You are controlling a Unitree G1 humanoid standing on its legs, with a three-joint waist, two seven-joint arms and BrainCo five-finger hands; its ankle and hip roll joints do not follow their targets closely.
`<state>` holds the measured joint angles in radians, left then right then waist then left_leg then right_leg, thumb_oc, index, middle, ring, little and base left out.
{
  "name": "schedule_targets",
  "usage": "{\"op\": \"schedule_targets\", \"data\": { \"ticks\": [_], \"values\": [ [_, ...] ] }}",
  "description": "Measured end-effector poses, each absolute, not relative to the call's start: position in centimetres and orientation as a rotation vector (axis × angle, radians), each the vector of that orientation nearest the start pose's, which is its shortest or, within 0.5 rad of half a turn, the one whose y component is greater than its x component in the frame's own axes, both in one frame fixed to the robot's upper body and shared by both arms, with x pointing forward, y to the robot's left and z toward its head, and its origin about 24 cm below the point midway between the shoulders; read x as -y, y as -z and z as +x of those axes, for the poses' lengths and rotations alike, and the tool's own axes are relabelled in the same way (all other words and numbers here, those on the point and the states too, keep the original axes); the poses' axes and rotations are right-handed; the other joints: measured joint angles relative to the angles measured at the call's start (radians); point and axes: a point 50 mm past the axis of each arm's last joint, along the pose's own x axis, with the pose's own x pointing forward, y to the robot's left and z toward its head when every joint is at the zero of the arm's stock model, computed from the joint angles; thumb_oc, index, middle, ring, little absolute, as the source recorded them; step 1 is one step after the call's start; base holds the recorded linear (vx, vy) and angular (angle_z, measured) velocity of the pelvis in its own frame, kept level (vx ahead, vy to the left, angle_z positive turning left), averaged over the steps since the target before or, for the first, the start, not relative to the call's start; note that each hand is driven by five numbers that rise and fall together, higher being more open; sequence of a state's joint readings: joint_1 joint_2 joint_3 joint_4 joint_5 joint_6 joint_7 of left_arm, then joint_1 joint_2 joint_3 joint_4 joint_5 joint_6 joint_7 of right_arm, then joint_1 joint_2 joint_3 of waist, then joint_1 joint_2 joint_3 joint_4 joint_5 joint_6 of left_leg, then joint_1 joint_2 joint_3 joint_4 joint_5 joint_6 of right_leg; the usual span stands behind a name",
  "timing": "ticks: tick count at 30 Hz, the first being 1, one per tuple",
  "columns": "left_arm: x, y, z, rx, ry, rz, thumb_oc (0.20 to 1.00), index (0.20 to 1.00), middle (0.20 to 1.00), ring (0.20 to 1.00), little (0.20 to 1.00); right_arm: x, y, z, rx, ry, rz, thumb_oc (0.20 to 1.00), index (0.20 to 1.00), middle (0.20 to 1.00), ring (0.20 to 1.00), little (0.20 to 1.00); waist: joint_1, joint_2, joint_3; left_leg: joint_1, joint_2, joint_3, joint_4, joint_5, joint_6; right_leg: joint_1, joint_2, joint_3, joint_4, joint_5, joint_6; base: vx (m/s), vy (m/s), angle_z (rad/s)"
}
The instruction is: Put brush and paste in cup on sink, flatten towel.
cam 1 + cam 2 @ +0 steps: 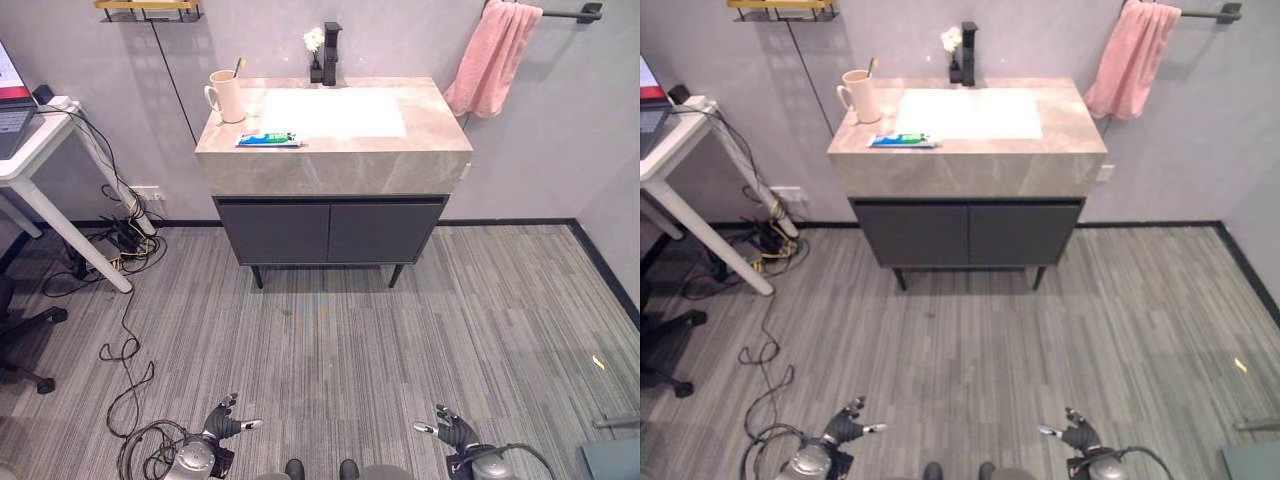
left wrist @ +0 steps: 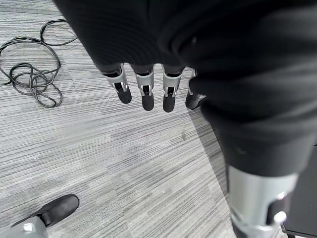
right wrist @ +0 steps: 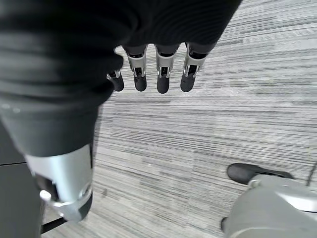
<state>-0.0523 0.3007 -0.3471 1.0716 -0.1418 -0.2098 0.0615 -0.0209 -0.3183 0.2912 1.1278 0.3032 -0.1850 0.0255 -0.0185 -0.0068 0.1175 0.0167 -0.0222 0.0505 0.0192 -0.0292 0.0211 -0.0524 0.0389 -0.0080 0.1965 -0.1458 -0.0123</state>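
Toothpaste tube (image 1: 268, 139): lying flat on the tabletop (image 1: 330, 160) of the vanity, near its front edge, well ahead of both hands and somewhat toward the left hand's side.

Cup (image 1: 227, 96): cream mug with handle, upright just behind the tube. A slim brush handle (image 1: 239, 66) already stands in it, tilted against the rim; whether this is the task's brush is a judgement, but no other brush is to be seen.

Towel (image 1: 492, 58): pink, bunched and draped unevenly over a wall rail (image 1: 566, 13), far ahead of the right hand and off to its outer side. Not yet flattened.

Basin (image 1: 333, 112): white, rectangular, beside the cup; dark tap (image 1: 331, 53) behind it.

Left hand (image 1: 228, 421): low over the striped floor (image 1: 330, 340), fingers straight and loosely spread, holding nothing.

Right hand (image 1: 452, 429): likewise low, fingers extended, empty.

Desk (image 1: 40, 150): white, off to the left hand's outer side, cables beneath.

Risks:
- The mug sits close to the tabletop's side edge; a sideways reach for the tube could knock it off or over.
- The flat tube may slip from a pinch.
- A pull on the towel's low side could drag it off the rail.
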Motion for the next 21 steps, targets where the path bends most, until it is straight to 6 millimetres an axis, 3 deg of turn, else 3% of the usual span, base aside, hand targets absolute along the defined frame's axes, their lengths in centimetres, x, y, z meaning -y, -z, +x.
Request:
{"op": "schedule_targets", "data": {
  "ticks": [9, 12, 13, 14, 16, 19, 20, 21],
  "values": [
    [-21.7, 13.1, 16.2, -0.822, 0.073, 0.361, 1.000, 1.000, 1.000, 1.000, 1.000, 24.1, 14.2, 13.4, -0.966, 0.066, -0.195, 1.000, 1.000, 1.000, 1.000, 1.000, 0.002, -0.014, 0.010, -0.042, 0.018, -0.020, 0.014, 0.013, -0.026, -0.030, 0.017, -0.025, 0.012, -0.004, -0.022, 0.01, -0.094, 0.08],
    [-21.7, 12.6, 17.4, -0.792, 0.064, 0.362, 1.000, 1.000, 1.000, 1.000, 1.000, 24.3, 14.0, 13.9, -0.953, 0.073, -0.198, 1.000, 1.000, 1.000, 1.000, 1.000, 0.004, -0.044, 0.040, -0.109, -0.002, -0.025, 0.151, 0.035, -0.071, -0.018, -0.005, -0.034, 0.015, -0.009, -0.038, 0.02, -0.020, 0.20],
    [-21.6, 12.6, 17.5, -0.789, 0.066, 0.359, 1.000, 1.000, 1.000, 1.000, 1.000, 24.4, 13.8, 14.2, -0.944, 0.075, -0.204, 1.000, 1.000, 1.000, 1.000, 1.000, 0.003, -0.040, 0.047, -0.127, -0.001, -0.028, 0.175, 0.034, -0.071, -0.009, -0.011, -0.040, 0.006, -0.002, -0.049, 0.03, 0.043, 0.50],
    [-21.2, 12.1, 18.7, -0.758, 0.082, 0.363, 1.000, 1.000, 1.000, 1.000, 1.000, 24.9, 13.8, 14.2, -0.951, 0.087, -0.217, 1.000, 1.000, 1.000, 1.000, 1.000, -0.015, -0.030, 0.063, -0.182, 0.010, -0.004, 0.216, 0.024, -0.074, -0.001, -0.022, -0.086, -0.024, 0.010, -0.064, 0.16, 0.076, 0.61],
    [-20.9, 12.0, 19.2, -0.746, 0.100, 0.379, 1.000, 1.000, 1.000, 1.000, 1.000, 25.2, 13.7, 14.4, -0.957, 0.102, -0.224, 1.000, 1.000, 1.000, 1.000, 1.000, -0.022, -0.015, 0.087, -0.213, 0.042, 0.006, 0.151, 0.036, -0.092, 0.013, -0.021, -0.077, -0.052, 0.003, -0.079, 0.35, 0.130, 0.47],
    [-20.1, 12.1, 19.6, -0.749, 0.101, 0.356, 1.000, 1.000, 1.000, 1.000, 1.000, 25.8, 13.7, 14.5, -0.975, 0.142, -0.250, 1.000, 1.000, 1.000, 1.000, 1.000, -0.016, 0.001, 0.096, -0.257, 0.070, 0.020, -0.025, 0.079, -0.121, 0.036, -0.016, -0.057, -0.115, 0.033, -0.065, 0.33, 0.112, -0.01],
    [-19.6, 12.0, 19.4, -0.737, 0.043, 0.235, 1.000, 1.000, 1.000, 1.000, 1.000, 25.8, 13.5, 14.9, -0.970, 0.129, -0.293, 1.000, 1.000, 1.000, 1.000, 1.000, 0.005, 0.025, 0.111, -0.274, 0.111, 0.012, -0.078, 0.093, -0.118, 0.093, 0.008, -0.021, -0.170, 0.058, -0.045, 0.34, 0.149, -0.53],
    [-19.5, 11.9, 19.3, -0.725, 0.031, 0.200, 1.000, 1.000, 1.000, 1.000, 1.000, 25.7, 13.5, 15.0, -0.965, 0.117, -0.305, 1.000, 1.000, 1.000, 1.000, 1.000, 0.012, 0.036, 0.108, -0.276, 0.121, 0.011, -0.069, 0.098, -0.112, 0.114, 0.015, -0.004, -0.183, 0.059, -0.047, 0.34, 0.173, -0.68]
  ]
}}
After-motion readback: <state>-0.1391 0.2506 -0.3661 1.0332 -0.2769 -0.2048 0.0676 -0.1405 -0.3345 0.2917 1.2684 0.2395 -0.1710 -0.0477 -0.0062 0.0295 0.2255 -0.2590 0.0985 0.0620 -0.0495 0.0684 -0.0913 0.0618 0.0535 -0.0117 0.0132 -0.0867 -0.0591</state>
